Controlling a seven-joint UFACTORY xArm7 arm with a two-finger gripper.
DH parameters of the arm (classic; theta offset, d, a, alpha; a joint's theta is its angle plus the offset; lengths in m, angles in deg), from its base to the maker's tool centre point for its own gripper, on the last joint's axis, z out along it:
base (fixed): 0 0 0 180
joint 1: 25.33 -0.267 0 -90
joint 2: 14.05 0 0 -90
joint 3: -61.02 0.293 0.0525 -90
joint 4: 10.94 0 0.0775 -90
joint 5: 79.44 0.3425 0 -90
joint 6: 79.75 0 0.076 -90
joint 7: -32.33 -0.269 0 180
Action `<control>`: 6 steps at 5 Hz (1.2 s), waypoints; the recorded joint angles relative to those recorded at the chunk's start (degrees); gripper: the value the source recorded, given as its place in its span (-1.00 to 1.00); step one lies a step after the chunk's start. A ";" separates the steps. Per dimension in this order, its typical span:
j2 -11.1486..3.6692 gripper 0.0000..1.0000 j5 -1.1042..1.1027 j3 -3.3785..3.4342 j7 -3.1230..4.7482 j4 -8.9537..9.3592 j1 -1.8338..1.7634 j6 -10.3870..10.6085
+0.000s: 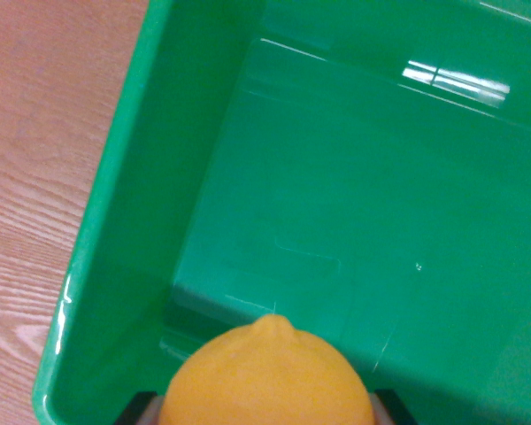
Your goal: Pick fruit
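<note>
At the bottom edge of the wrist view, a yellow-orange lemon point(270, 376) sat between two dark fingers point(138, 409), its pointed nub facing up into the picture. Only the tips of the fingers showed, one at each side of the fruit, pressed close against it, so they appeared to be grasping the lemon. Their contact faces were hidden behind the fruit.

Beyond the lemon lay a green plastic bin point(106, 204), which filled most of the frame. Its floor was bare and glossy, with a bright white glare patch near the upper right and faint moulded lines across the middle. The bin's near-left wall sloped down from a rounded rim running diagonally from the top centre to the lower left corner. The lemon hung over the bin's lower left corner region, its shadow darkening the floor just above it; it was well clear of the floor.

Outside the rim, on the wrist view's left, a pinkish wood-grain worktop point(31, 159) showed. Nothing stood between the lemon and the bin floor.
</note>
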 joint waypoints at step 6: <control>2.03 1.00 0.19 -0.04 0.01 -2.84 0.10 -4.86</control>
